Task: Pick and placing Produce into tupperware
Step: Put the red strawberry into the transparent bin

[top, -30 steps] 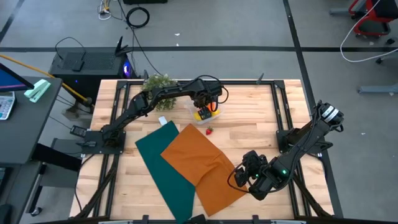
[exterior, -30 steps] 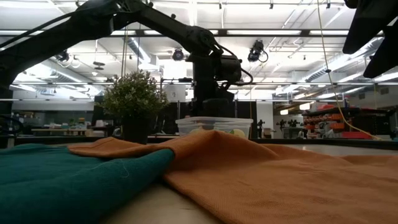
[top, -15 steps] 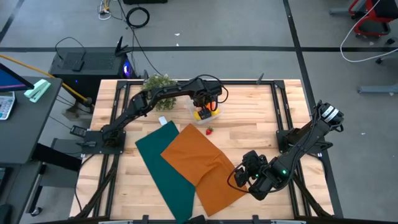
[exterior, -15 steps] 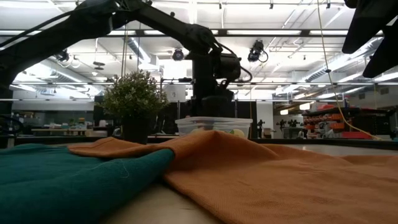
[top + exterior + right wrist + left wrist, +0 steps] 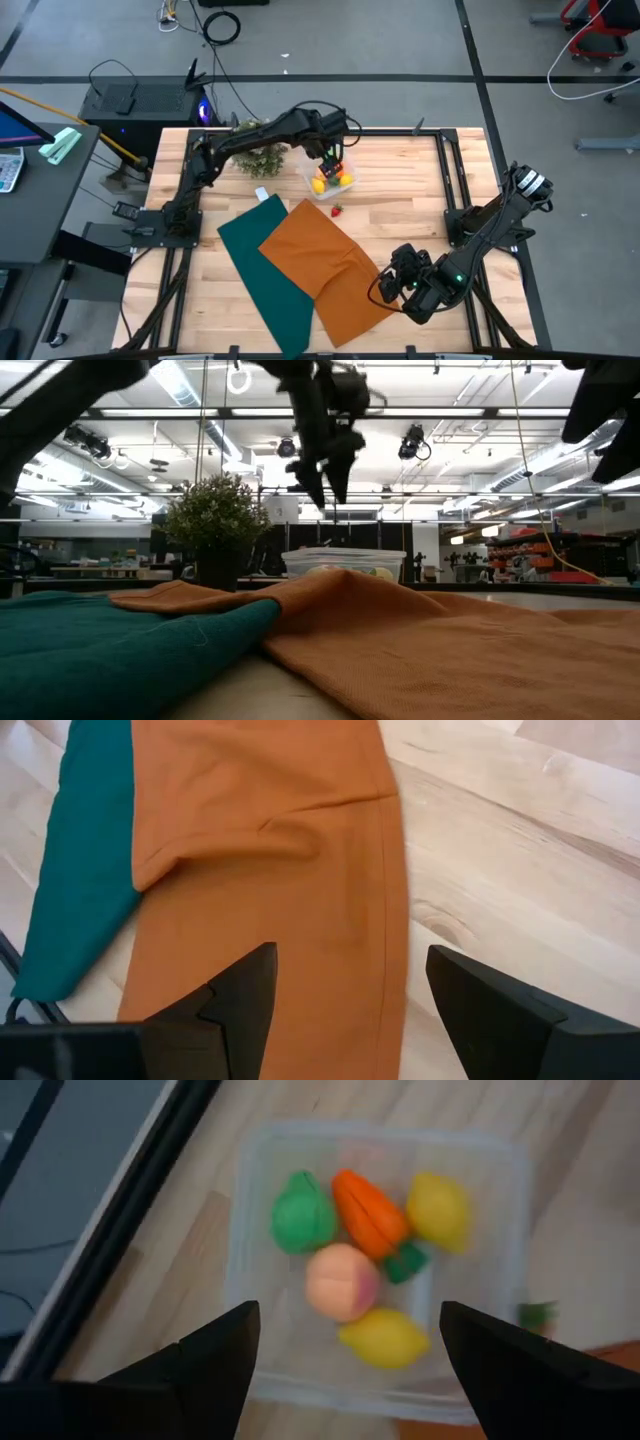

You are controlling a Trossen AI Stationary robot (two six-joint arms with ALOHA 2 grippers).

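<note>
The tupperware (image 5: 375, 1270), a clear box, stands on the table near its far edge (image 5: 329, 183). Inside lie a green piece (image 5: 303, 1213), an orange carrot (image 5: 367, 1212), two yellow pieces (image 5: 438, 1208) and a peach-coloured one (image 5: 341, 1281). A small red piece (image 5: 337, 210) lies on the wood just outside the box, toward the near side. My left gripper (image 5: 325, 485) hangs open and empty above the box (image 5: 345, 1370). My right gripper (image 5: 350, 1010) waits open over the orange cloth near the table's near right (image 5: 398, 285).
An orange cloth (image 5: 325, 262) lies partly over a green cloth (image 5: 265, 265) across the table's middle and near side. A bushy potted plant (image 5: 258, 135) stands left of the box by the far edge. Bare wood shows to the box's right.
My left gripper has risen from down at the tupperware to well above it, and the arm has lifted with it. The box and the pieces in it have stayed in place.
</note>
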